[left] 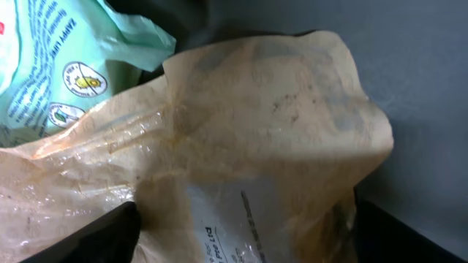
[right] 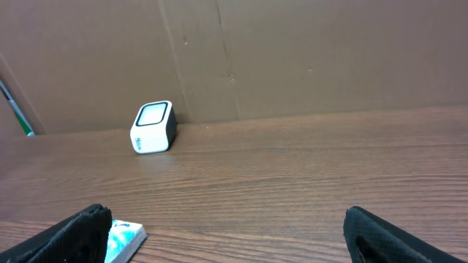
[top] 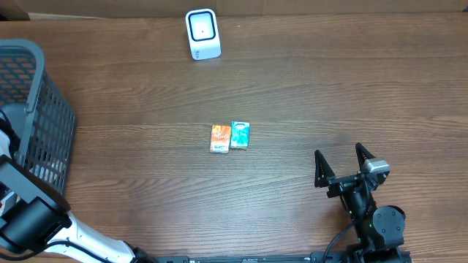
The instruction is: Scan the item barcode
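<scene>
basket point(top: 29, 88): far left of the overhead frame; the left arm point(top: 33, 219) comes up from the lower left corner towards it, with its tool end hidden in that view.
left gripper point(left: 240, 223): dark fingers sit at the two lower corners of the wrist view, wide apart. Whether they press on anything, cannot tell.
tan bag point(left: 278, 109): crumpled and glossy, it fills the middle of the left wrist view between the fingers. Judged to be the item to scan.
label point(left: 219, 212): white patch with print at lower centre of the bag; no barcode can be made out.
mint-green pack point(left: 51, 73): upper left of the wrist view, partly under the bag.
advice: close on a firm fold, not loose film. Lift slowly so the mint pack stays behind, and keep the label side outward.
scanner point(top: 202, 33): white, top centre of the table point(top: 329, 88), well apart from the basket.
orange pack point(top: 220, 138), teal pack point(top: 240, 135): side by side, touching, at frame centre.
right gripper point(top: 338, 153): lower right, fingers spread, holding nothing.
</scene>
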Available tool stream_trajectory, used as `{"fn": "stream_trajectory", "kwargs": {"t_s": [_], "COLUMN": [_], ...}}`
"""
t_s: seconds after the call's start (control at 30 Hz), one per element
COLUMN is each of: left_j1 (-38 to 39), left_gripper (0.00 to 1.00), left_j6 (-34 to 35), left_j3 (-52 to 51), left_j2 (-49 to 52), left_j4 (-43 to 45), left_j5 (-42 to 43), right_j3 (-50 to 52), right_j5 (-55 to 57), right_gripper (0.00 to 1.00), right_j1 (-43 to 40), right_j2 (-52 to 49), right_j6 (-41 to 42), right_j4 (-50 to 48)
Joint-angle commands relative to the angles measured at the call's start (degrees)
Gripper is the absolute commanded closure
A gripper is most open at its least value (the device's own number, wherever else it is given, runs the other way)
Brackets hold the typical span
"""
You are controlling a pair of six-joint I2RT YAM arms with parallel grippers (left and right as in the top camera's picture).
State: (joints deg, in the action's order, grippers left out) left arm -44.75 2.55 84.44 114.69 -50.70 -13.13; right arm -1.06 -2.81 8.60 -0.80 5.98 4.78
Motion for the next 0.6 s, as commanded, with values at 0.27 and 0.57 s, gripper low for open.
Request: {"fn": "stream_trajectory", "kwargs": {"t_s": [0.27, 0.57], "left_j1": [-0.26, -0.26], "left_gripper": [0.82, 0.96], "left_j6": [-1.29, -1.25], "left_j3": [-0.83, 1.84], "left_j2": [-0.7, -0.9], "left_j4": [-0.28, -4.09], "left_j5": [-0.37, -0.44], "right_j3": [0.61, 0.61], "right_j5": [-0.28, -0.28], "right_gripper": [0.0, 0.0], "right_j1": [-0.28, -0.28], "right_j2": [0.63, 0.63], "right_j6": [0.17, 0.17], "right_j4": [-0.2, -0.2]}}
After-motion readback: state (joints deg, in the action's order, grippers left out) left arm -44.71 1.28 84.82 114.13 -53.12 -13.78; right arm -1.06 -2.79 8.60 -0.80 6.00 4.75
